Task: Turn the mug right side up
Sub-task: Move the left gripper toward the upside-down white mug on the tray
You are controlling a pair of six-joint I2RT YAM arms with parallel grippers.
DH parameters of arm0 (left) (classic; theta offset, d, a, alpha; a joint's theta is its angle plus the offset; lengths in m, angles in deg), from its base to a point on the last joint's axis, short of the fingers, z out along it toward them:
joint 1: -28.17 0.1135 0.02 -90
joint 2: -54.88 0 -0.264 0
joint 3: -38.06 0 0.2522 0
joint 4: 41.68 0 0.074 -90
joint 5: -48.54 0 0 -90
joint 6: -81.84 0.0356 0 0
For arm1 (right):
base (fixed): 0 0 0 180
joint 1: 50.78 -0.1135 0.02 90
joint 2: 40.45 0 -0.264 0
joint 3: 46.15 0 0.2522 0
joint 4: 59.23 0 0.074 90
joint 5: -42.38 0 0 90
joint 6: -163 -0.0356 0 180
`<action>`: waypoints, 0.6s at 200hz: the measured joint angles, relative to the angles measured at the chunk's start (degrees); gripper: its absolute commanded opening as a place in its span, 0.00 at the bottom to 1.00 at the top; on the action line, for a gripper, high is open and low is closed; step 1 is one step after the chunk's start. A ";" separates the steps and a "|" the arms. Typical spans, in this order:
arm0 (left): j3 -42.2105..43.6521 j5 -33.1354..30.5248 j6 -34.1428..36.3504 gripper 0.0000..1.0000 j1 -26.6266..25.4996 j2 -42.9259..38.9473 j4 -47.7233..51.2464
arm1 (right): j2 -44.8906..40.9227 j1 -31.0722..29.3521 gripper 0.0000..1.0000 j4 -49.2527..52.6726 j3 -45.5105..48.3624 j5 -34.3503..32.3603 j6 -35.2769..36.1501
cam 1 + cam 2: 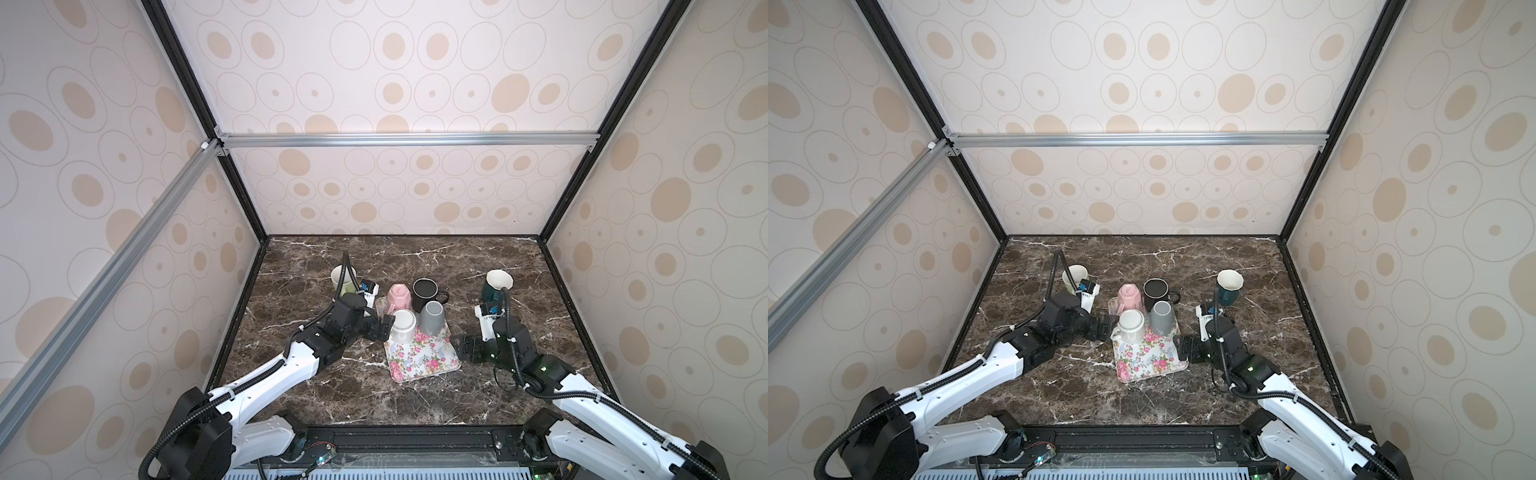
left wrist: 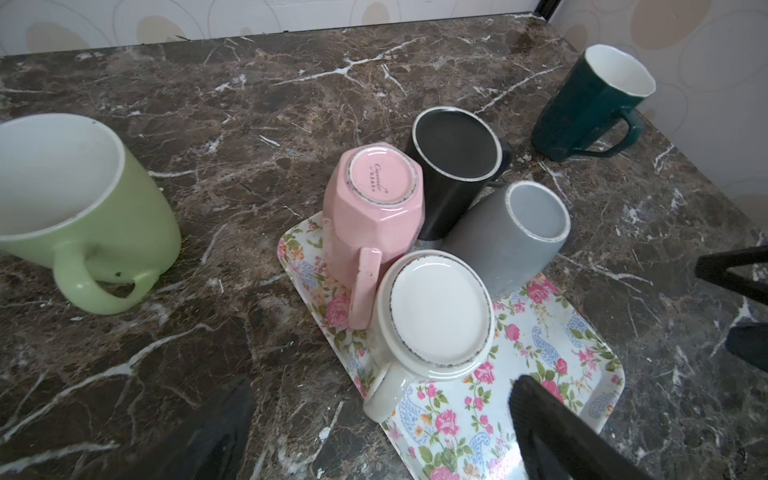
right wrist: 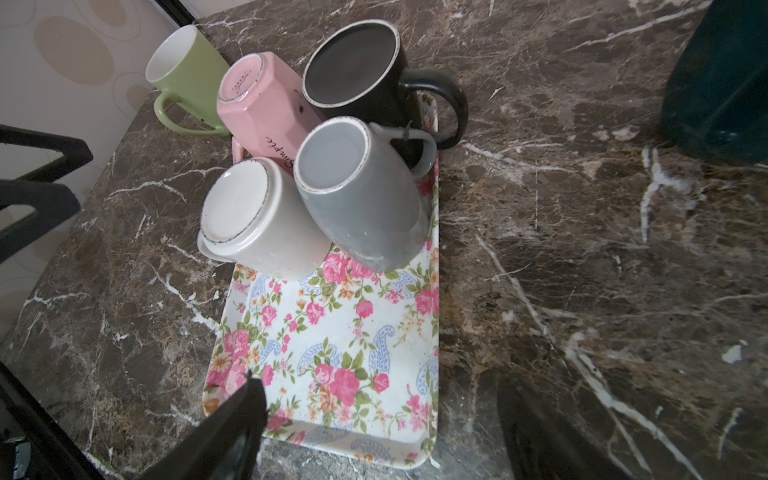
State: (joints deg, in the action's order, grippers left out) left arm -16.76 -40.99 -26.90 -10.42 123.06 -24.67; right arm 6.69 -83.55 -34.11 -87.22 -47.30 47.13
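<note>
Four mugs stand inverted at the far end of the floral rectangular tray [image 1: 428, 368] on the marble desk [image 1: 415, 399]. Left gripper [image 1: 386, 328] spread, just beside the white ceramic mug [image 1: 403, 326]. We would pinch its wall, lift clear of touching neighbours, then roll upright. Right gripper [image 1: 463, 348] spread, empty. Pink faceted mug [image 3: 266, 112] reads "Simple"; base script illegible.

The far end of the floral tray [image 1: 424, 361] is blocked by 4 close-packed mugs: white mug [image 1: 403, 326], grey mug [image 1: 432, 318], pink mug [image 1: 398, 296], black mug [image 1: 426, 291]. Its near half is left bare. Open table [image 1: 415, 399] is bounded by the green mug [image 1: 352, 279] and teal mug [image 1: 498, 280].
</note>
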 measured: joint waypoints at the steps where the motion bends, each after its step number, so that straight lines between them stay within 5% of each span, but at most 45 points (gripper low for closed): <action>1: 0.04 -0.04 0.07 0.97 -0.09 0.07 -0.04 | -0.07 0.00 0.89 0.00 0.00 -0.09 0.02; 120: 1.62 0.00 1.62 0.98 -3.80 8.79 -7.26 | -1.75 0.00 0.92 0.13 0.11 -1.62 -3.08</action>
State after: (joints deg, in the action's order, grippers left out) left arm -15.14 -40.99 -25.29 -14.22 131.85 -31.93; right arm 4.94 -83.55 -33.98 -87.11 -48.92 44.05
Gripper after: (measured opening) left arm 0.981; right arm 0.923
